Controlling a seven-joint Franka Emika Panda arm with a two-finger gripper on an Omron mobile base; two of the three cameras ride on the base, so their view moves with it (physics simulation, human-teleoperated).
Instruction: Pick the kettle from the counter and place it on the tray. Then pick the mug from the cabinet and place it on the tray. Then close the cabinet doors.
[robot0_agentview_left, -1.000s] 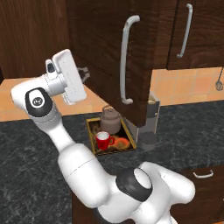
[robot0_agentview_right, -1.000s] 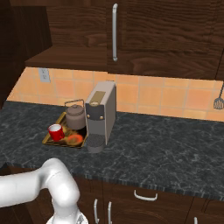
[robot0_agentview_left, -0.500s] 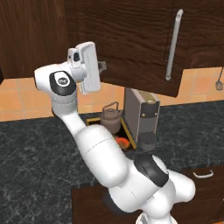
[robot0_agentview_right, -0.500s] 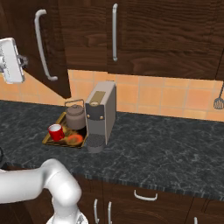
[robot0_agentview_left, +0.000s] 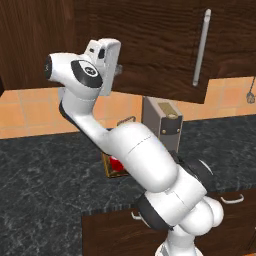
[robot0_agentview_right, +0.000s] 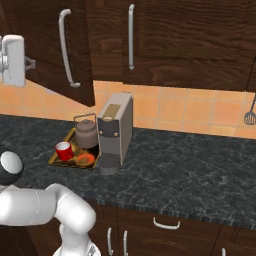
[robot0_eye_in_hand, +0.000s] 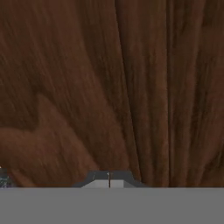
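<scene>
You are working on the last part of the job now, as far as these pictures let me judge. The cabinet (robot0_agentview_right: 165, 40) is spreading across the wall ahead of and above the claw, and one of the cabinet doors (robot0_agentview_left: 150, 55) is standing part-way swung — its far edge, with the long bar handle (robot0_agentview_left: 200, 47), is hanging out over the counter (robot0_agentview_right: 190, 170) rather than lying flush with its neighbour. The claw (robot0_agentview_left: 118, 69) is sitting right against that door's face, high above the worktop; in the hand view wood grain is crowding the lens and the fingertips (robot0_eye_in_hand: 109, 178) are showing pressed together with nothing between them, so you are pushing with a closed, empty claw, not gripping. Well below the claw and a little off to the side, the coffee machine (robot0_agentview_right: 116, 129) is standing on the counter, and just beside it the tray (robot0_agentview_right: 60, 159) is lying flat. Both carrying jobs look finished: the kettle (robot0_agentview_right: 86, 132) is sitting upright on the tray next to the machine, and the mug (robot0_agentview_right: 63, 150) is resting on the tray just in front of it. What is left, by my reading, is only the shutting — this door needs pressing the rest of the way home. I can tell from these views that the neighbouring door is not waiting open as well.
</scene>
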